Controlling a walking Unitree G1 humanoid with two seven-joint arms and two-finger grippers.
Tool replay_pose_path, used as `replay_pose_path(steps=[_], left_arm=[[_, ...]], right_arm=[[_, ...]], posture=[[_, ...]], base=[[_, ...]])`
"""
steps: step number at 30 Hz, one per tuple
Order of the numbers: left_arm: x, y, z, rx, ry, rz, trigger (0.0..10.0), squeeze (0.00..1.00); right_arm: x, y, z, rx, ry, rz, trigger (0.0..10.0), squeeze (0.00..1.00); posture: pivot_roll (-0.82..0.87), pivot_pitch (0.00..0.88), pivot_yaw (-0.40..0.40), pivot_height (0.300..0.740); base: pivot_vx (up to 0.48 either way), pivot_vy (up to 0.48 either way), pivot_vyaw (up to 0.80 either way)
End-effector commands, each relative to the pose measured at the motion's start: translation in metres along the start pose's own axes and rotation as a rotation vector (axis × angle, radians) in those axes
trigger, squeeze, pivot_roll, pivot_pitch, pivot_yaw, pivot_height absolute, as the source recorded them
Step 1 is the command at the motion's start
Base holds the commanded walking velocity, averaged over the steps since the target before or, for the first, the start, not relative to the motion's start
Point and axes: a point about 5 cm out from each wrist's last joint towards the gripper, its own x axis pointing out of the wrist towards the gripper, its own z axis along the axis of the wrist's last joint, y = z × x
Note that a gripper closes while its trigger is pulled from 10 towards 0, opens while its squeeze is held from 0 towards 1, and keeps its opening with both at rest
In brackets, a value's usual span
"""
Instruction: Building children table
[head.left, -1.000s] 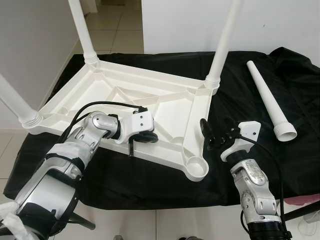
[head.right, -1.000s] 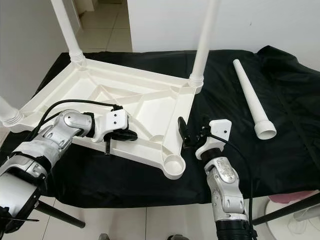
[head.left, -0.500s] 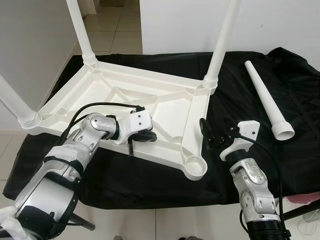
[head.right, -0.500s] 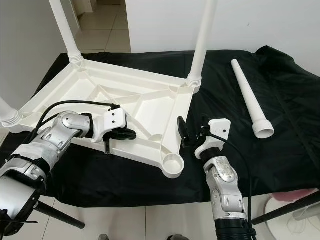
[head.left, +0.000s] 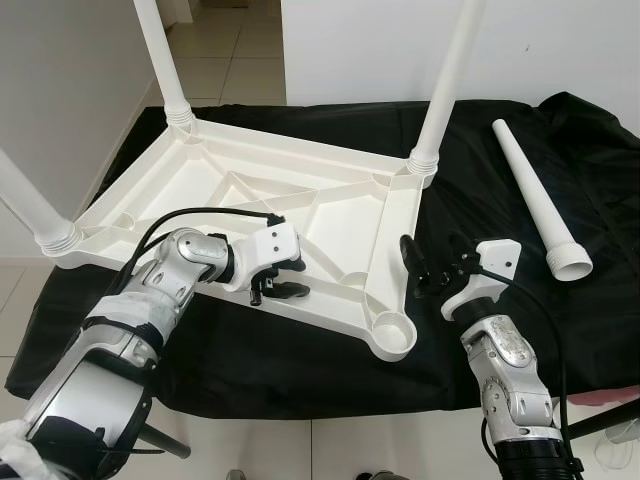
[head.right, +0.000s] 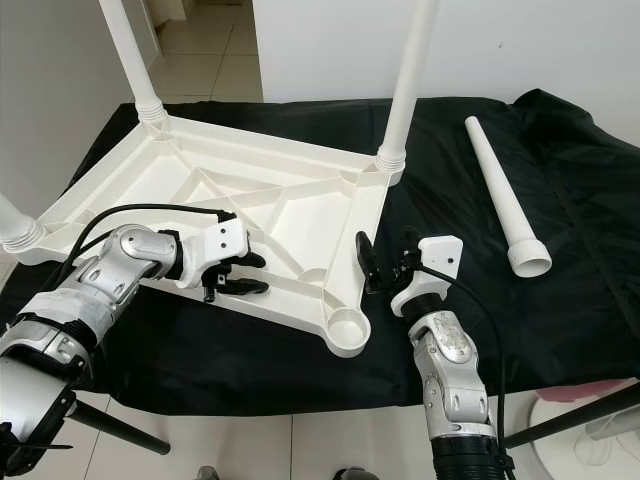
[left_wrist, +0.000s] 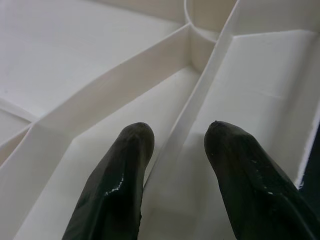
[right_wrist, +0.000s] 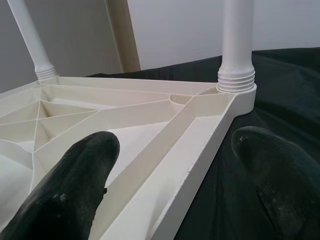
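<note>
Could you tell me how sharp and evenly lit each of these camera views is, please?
Eye views: sharp, bright daylight; the white tabletop stands out clearly against the black cloth. Left wrist view: fingers glossy with small highlights, ribs soft. Right wrist view: near fingers blurred, screwed-in leg crisp.

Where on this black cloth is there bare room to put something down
Bare black cloth lies between the upturned tabletop and the loose leg, and along the near edge below the tabletop. It is crowded around the empty corner socket, where the right gripper sits, and at the left gripper.
</note>
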Motion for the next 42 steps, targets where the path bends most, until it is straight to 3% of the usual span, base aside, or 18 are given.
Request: replay_pose_path(steps=[1, 6, 12, 13, 14, 18, 19, 25, 26, 27, 28, 29, 30, 34, 35, 40, 41, 42], left_arm=[[0.001, 0.0, -0.011, -0.034, 0.057, 0.049, 10.0, 0.0], [0.005, 0.004, -0.021, -0.06, 0.158, 0.137, 10.0, 0.0], [0.005, 0.008, -0.027, -0.08, 0.206, 0.205, 9.6, 0.0], [0.005, 0.008, -0.027, -0.084, 0.209, 0.211, 8.9, 0.0], [0.005, 0.009, -0.027, -0.081, 0.209, 0.214, 4.9, 0.0], [0.004, 0.009, -0.027, -0.077, 0.21, 0.218, 4.9, 0.0], [0.004, 0.009, -0.027, -0.075, 0.213, 0.215, 0.0, 0.0], [0.002, 0.012, -0.028, -0.074, 0.226, 0.218, 0.0, 0.0], [0.002, 0.011, -0.028, -0.068, 0.226, 0.211, 0.9, 0.0], [0.002, 0.011, -0.028, -0.068, 0.226, 0.211, 0.9, 0.0], [0.002, 0.011, -0.027, -0.061, 0.222, 0.204, 3.3, 0.0], [0.003, 0.01, -0.026, -0.053, 0.214, 0.197, 9.3, 0.0], [0.005, 0.008, -0.024, -0.049, 0.2, 0.18, 10.0, 0.0], [0.007, 0.006, -0.021, -0.054, 0.176, 0.155, 10.0, 0.0], [0.008, 0.004, -0.019, -0.056, 0.159, 0.138, 10.0, 1.0], [0.008, -0.001, -0.011, -0.033, 0.079, 0.065, 10.0, 1.0], [0.008, -0.002, -0.007, -0.036, 0.054, 0.055, 10.0, 0.0], [0.008, -0.002, -0.004, -0.037, 0.026, 0.051, 10.0, 0.0]], right_arm=[[0.0, 0.0, 0.0, 0.003, 0.0, 0.001, 10.0, 0.0], [0.0, 0.0, 0.001, 0.004, -0.002, 0.002, 10.0, 0.0], [0.0, 0.0, 0.0, 0.007, 0.001, 0.003, 10.0, 0.0], [0.0, 0.001, 0.0, 0.007, 0.003, 0.004, 10.0, 0.0], [-0.001, 0.001, 0.0, 0.007, 0.003, 0.003, 10.0, 0.0], [-0.001, 0.001, 0.0, 0.006, 0.004, 0.003, 10.0, 0.0], [-0.001, 0.001, 0.0, 0.006, 0.005, 0.003, 10.0, 0.0], [-0.001, 0.0, 0.0, 0.005, 0.006, 0.001, 10.0, 0.0], [-0.001, 0.0, -0.001, 0.005, 0.006, 0.001, 10.0, 0.0], [-0.001, 0.0, -0.001, 0.005, 0.006, 0.001, 10.0, 0.0], [-0.001, 0.0, -0.001, 0.006, 0.007, 0.002, 10.0, 0.0], [-0.001, 0.0, -0.001, 0.005, 0.008, 0.002, 10.0, 0.0], [-0.001, 0.0, -0.001, 0.006, 0.009, 0.002, 10.0, 0.0], [-0.001, 0.0, -0.001, 0.006, 0.009, 0.003, 10.0, 0.0], [-0.001, 0.001, -0.001, 0.006, 0.009, 0.003, 10.0, 0.0], [0.0, 0.0, -0.002, 0.005, 0.008, 0.0, 10.0, 0.0], [0.0, -0.001, -0.002, 0.004, 0.008, -0.002, 10.0, 0.0], [0.0, -0.001, -0.002, 0.003, 0.007, -0.005, 10.0, 0.0]], posture=[[-0.03, 0.064, 0.039, 0.74], [-0.03, 0.069, 0.037, 0.74], [-0.03, 0.071, 0.038, 0.74], [-0.03, 0.072, 0.039, 0.74], [-0.03, 0.072, 0.039, 0.74], [-0.03, 0.072, 0.039, 0.74], [-0.03, 0.073, 0.039, 0.74], [-0.03, 0.074, 0.04, 0.74], [-0.03, 0.073, 0.041, 0.74], [-0.03, 0.073, 0.041, 0.74], [-0.03, 0.074, 0.041, 0.74], [-0.03, 0.074, 0.04, 0.74], [-0.03, 0.073, 0.041, 0.74], [-0.03, 0.072, 0.041, 0.74], [-0.03, 0.072, 0.04, 0.74], [-0.03, 0.068, 0.039, 0.74], [-0.03, 0.067, 0.039, 0.74], [-0.03, 0.067, 0.039, 0.74]], base=[[0.0, 0.0, 0.0], [0.0, 0.0, 0.0], [0.0, 0.0, 0.0], [0.0, 0.0, 0.0], [0.0, 0.0, 0.0], [0.0, 0.0, 0.0], [0.0, 0.0, 0.0], [0.0, 0.0, 0.0], [0.0, 0.0, 0.0], [0.0, 0.0, 0.0], [0.0, 0.0, 0.0], [0.0, 0.0, 0.0], [0.0, 0.0, 0.0], [0.0, 0.0, 0.0], [0.0, 0.0, 0.0], [0.0, 0.0, 0.0], [0.0, 0.0, 0.0], [0.0, 0.0, 0.0]])
